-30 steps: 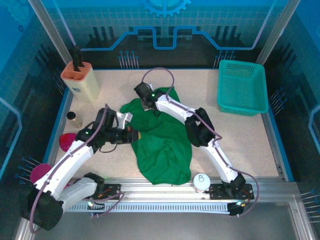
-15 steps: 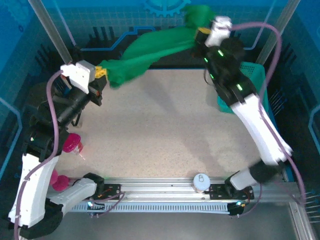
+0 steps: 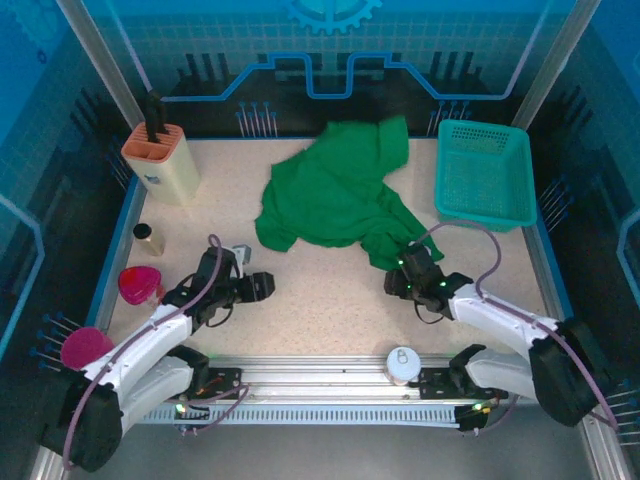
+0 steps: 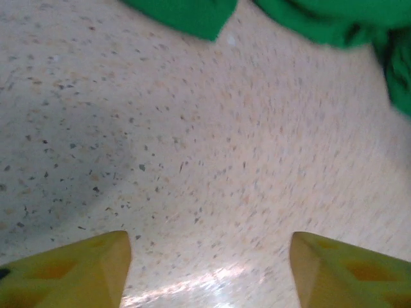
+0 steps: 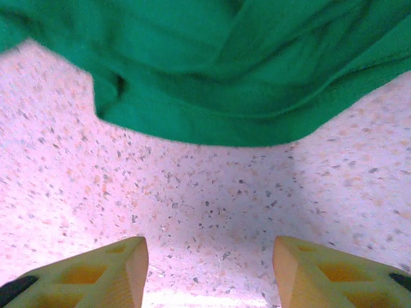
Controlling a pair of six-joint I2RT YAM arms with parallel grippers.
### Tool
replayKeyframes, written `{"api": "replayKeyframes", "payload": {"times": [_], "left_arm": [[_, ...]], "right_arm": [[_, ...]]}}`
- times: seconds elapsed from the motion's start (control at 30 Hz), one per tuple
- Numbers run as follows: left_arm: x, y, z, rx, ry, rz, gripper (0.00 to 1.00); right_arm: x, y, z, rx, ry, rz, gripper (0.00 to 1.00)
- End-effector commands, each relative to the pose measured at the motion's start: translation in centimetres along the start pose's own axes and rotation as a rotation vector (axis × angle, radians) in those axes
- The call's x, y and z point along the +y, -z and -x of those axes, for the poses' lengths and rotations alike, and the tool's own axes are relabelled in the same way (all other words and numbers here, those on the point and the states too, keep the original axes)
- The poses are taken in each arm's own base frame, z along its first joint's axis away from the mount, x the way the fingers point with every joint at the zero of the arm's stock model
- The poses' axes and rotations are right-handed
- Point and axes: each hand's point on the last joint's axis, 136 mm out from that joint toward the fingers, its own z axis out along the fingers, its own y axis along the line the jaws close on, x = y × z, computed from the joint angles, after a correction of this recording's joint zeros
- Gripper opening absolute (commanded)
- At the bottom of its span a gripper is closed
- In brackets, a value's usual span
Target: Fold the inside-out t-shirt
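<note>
**Green t-shirt (image 3: pixel 335 195) crumpled at twelve o'clock, nothing held**

We see the left gripper (image 3: pixel 265 285) at seven o'clock and the right gripper (image 3: pixel 405 268) at five, fingers apart over bare table (image 3: pixel 330 320). The t-shirt's near hem lies bunched. We judge a pinch there may catch two layers, or drag cloth against the teal basket (image 3: pixel 485 175) at two o'clock.

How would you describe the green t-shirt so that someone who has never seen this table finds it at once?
Start at the speckled beige table, at its far side, between the cream holder on the left and the teal mesh basket on the right. The t-shirt lies there crumpled. It is soft plain green cloth, spread wider than the basket, while its neighbours are stiff containers.
</note>
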Motion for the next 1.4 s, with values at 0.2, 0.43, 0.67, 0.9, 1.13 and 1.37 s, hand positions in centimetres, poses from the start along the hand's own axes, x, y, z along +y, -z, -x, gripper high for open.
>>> {"api": "replayKeyframes", "payload": {"times": [0.2, 0.43, 0.67, 0.9, 1.13, 1.37], "left_arm": [[0.6, -0.3, 4.8, -0.080, 0.205, 0.109, 0.77], [1.8, -5.5, 11.6, -0.049, 0.204, 0.198, 0.76], [3.3, -10.8, 14.4, 0.045, 0.292, 0.213, 0.70], [4.5, -13.6, 13.0, 0.108, 0.307, 0.226, 0.64], [6.3, -14.7, 11.0, 0.171, 0.290, 0.281, 0.27], [5.6, -9.2, 14.3, 0.032, 0.244, 0.336, 0.00]], "right_arm": [[-1.8, 3.4, 3.3, -0.026, -0.187, -0.023, 0.55], [5.2, 1.6, 4.1, 0.043, 0.140, 0.302, 0.53], [8.2, -1.8, 6.1, 0.002, 0.456, 0.188, 0.54], [5.6, -5.9, 5.8, 0.015, 0.449, -0.020, 0.54], [9.0, -7.7, 3.7, 0.086, 0.413, 0.191, 0.08], [11.7, -0.7, 8.4, -0.061, 0.348, 0.379, 0.00]]}}
